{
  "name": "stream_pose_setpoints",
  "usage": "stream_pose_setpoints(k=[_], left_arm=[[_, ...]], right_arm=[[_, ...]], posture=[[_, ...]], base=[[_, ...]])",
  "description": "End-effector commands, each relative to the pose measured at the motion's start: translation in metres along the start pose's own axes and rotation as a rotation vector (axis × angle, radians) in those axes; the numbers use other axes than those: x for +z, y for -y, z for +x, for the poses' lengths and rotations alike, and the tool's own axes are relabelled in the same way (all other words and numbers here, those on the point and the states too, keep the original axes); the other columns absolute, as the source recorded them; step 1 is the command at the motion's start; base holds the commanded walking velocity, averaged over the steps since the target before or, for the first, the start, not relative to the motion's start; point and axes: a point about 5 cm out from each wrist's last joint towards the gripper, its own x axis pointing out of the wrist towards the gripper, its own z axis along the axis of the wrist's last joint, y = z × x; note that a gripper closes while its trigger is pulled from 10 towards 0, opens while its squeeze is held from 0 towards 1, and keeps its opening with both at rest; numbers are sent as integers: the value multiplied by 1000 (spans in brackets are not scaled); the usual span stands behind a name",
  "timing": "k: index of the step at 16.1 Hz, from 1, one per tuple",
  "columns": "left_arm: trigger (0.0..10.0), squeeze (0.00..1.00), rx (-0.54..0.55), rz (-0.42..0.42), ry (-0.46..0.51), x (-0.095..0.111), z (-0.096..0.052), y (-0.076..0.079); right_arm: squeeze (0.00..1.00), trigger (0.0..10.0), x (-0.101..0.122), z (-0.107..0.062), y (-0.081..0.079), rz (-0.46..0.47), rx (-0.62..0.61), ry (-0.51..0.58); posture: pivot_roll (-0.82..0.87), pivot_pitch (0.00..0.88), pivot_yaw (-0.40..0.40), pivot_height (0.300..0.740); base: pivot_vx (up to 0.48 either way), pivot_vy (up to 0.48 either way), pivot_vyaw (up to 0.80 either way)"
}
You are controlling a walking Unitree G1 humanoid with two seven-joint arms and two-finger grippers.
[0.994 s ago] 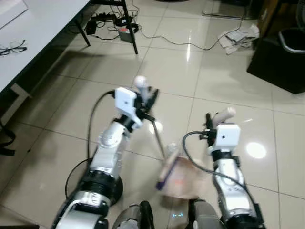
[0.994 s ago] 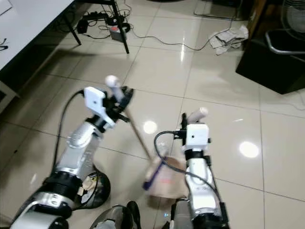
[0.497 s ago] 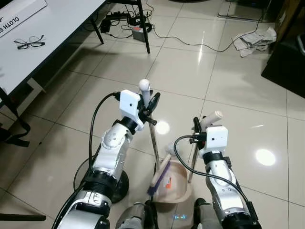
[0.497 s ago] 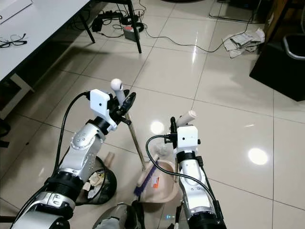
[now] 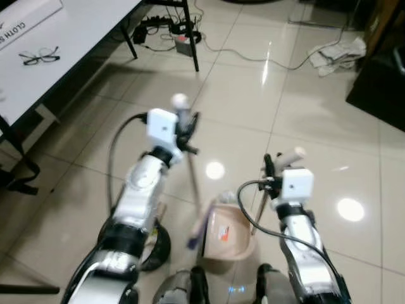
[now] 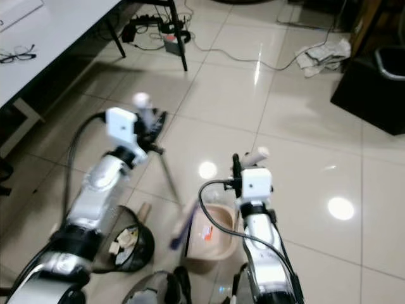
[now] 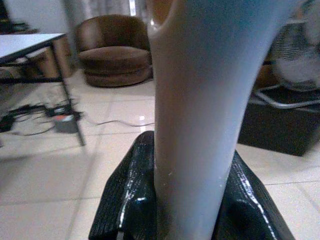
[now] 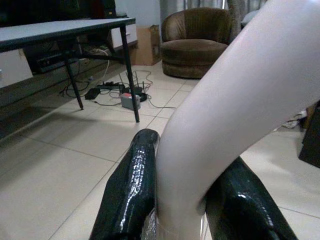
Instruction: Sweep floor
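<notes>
My left gripper (image 5: pixel 188 124) is shut on the broom's pale handle (image 7: pixel 195 125), just below its white knob (image 5: pixel 180 100). The thin shaft slants down to the purple bristles (image 5: pixel 193 237), which rest on the tile at the left rim of the beige dustpan (image 5: pixel 223 235). My right gripper (image 5: pixel 273 167) is shut on the dustpan's cream upright handle (image 8: pixel 225 110), whose tip (image 5: pixel 292 154) sticks out above the black fingers (image 8: pixel 131 190). The pan lies on the floor between my arms, close to my feet.
A small black bin (image 6: pixel 130 244) with scraps stands by my left leg. A white table (image 5: pixel 69 38) with glasses (image 5: pixel 38 56) runs along the left, with a power strip and cables (image 5: pixel 180 39) beyond its leg. Crumpled paper (image 5: pixel 340 52) and a black box (image 5: pixel 377 88) are far right.
The left gripper has carried the broom handle left and a little away from me. The bristles have slid from over the dustpan to its left rim. The right gripper has barely shifted.
</notes>
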Motion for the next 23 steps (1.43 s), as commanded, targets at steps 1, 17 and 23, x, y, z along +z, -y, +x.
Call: stream_pose_setpoints(k=[1, 17, 23], left_arm=[[10000, 0, 64, 27, -28, -2, -15, -15], [10000, 0, 119, 132, -88, -4, -40, 5], [10000, 0, 149, 147, -89, -6, -39, 7]], right_arm=[[0, 10000, 12, -6, -7, 39, 36, 18], [0, 10000, 53, 1, 34, -62, -144, -77], [0, 10000, 51, 7, 39, -86, -146, -87]], posture=[[-85, 97, 131, 740], [-172, 0, 125, 740], [-170, 0, 116, 740]], base=[[0, 0, 0], [121, 0, -182], [371, 0, 0]])
